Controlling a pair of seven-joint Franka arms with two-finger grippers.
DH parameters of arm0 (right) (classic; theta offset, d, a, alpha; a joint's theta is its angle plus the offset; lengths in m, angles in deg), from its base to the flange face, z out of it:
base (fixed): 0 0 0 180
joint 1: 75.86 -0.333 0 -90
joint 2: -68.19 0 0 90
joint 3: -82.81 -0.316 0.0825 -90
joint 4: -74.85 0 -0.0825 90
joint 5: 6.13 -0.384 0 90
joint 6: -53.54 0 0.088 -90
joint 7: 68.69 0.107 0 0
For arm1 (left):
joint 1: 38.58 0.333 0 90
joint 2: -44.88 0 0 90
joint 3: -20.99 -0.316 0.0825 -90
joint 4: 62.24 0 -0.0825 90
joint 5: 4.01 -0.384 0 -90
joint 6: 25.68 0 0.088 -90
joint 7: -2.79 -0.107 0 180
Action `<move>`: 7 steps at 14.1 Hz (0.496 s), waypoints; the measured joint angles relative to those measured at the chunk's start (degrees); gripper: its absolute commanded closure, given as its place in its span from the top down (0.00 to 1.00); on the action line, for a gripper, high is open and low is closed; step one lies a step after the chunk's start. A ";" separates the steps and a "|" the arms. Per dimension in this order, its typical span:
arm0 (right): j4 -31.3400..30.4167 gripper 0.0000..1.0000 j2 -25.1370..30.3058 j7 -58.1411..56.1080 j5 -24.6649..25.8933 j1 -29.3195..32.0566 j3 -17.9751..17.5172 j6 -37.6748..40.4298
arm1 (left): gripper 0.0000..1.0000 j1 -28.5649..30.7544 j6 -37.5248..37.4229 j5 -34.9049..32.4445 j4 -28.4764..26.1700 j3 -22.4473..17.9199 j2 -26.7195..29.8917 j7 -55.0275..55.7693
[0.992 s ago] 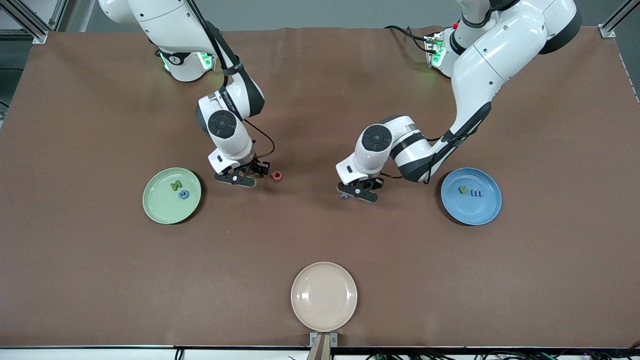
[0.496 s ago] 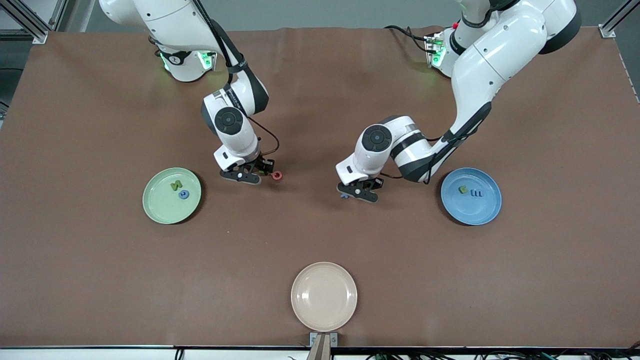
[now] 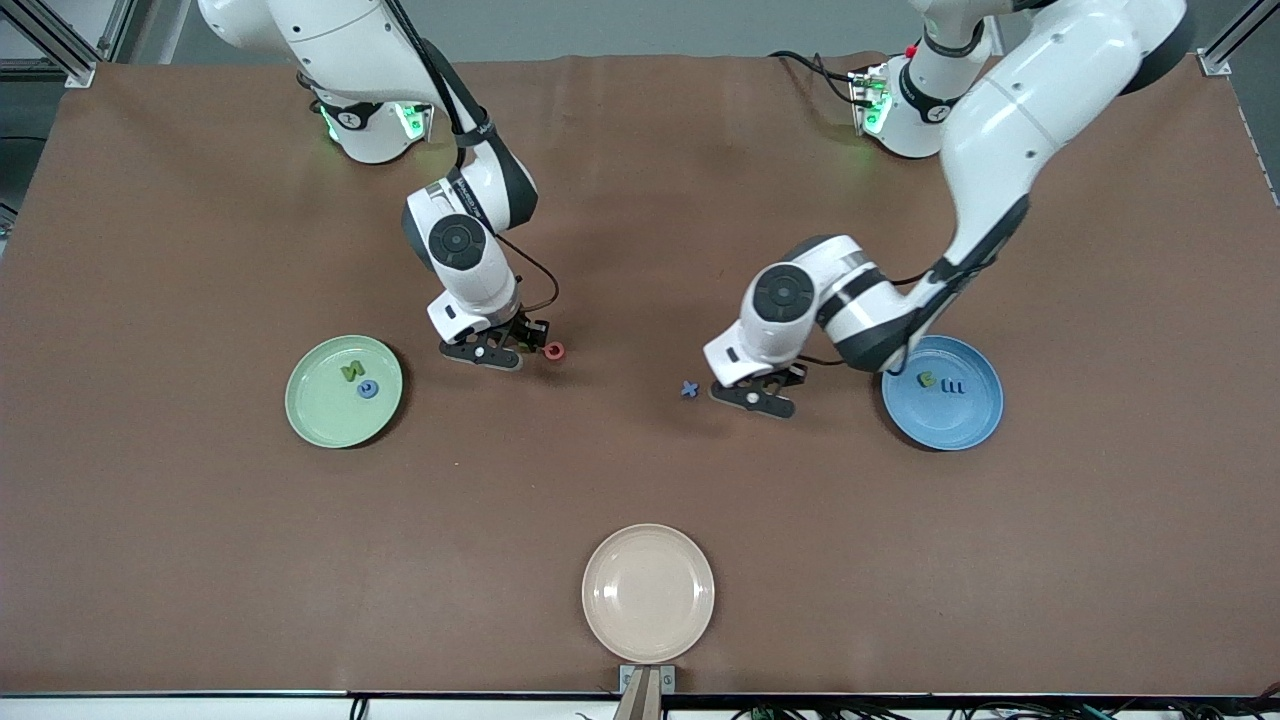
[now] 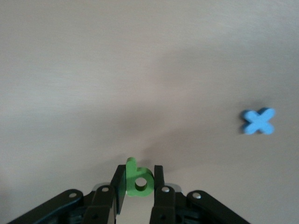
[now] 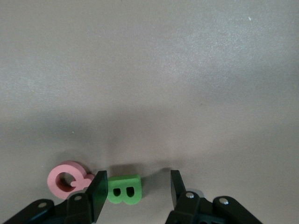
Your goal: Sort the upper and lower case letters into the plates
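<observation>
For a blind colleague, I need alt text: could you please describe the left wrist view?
The left gripper is shut on a small green letter b, held above the plain brown table. A blue letter x lies flat on the table, apart from the gripper.

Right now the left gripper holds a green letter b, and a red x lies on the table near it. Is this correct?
Not quite. The x is blue, not red; the left wrist view shows it. The left gripper does hold the green b.
</observation>
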 measured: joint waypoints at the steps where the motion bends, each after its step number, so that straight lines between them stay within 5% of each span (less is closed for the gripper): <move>1: 0.09 0.63 0.00 0.21 0.00 -0.02 0.00 0.00 | 0.08 4.36 -1.39 0.00 -0.67 2.67 0.74 -2.45; 4: 0.26 0.63 -0.02 0.89 0.00 -0.13 -0.02 0.00 | 0.08 17.43 -2.51 -0.15 -3.99 8.78 2.47 -10.44; 7: 0.26 0.63 -0.39 2.20 0.00 -1.55 -0.07 0.01 | 0.08 25.09 -2.50 -4.00 -6.02 9.45 2.79 -17.14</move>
